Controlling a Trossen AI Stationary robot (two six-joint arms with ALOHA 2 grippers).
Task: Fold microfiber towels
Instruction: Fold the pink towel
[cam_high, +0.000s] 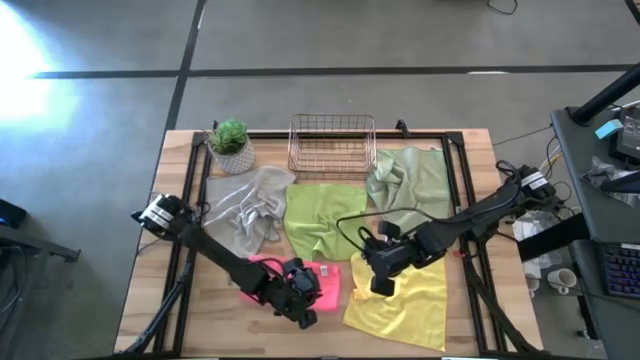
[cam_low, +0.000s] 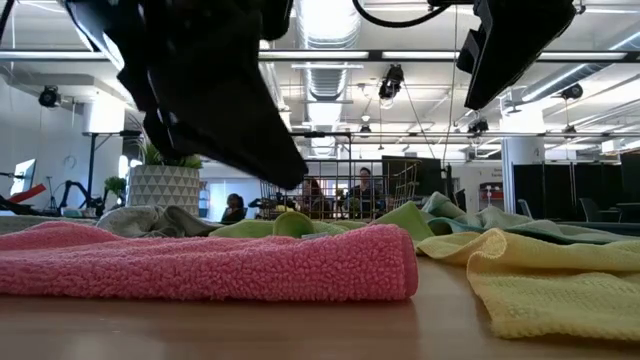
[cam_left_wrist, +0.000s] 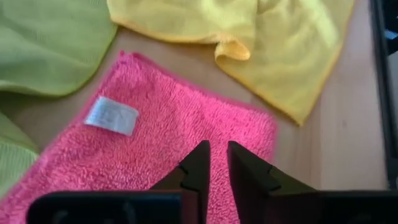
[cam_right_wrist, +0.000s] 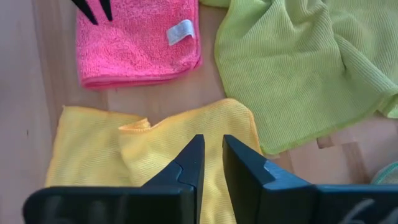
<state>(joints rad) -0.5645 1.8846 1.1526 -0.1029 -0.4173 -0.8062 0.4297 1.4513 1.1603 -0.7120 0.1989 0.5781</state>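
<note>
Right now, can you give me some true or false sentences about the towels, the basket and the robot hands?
1. The pink towel has a white tag on it. True.
2. The yellow towel sits inside the basket. False: it lies on the table, at the side far from the basket.
3. The left gripper hangs over the pink towel with its fingers nearly together. True.
4. The right gripper is holding up the lime green towel. False: it is above the yellow towel, holding nothing.
5. A potted plant stands beside the basket. True.
</note>
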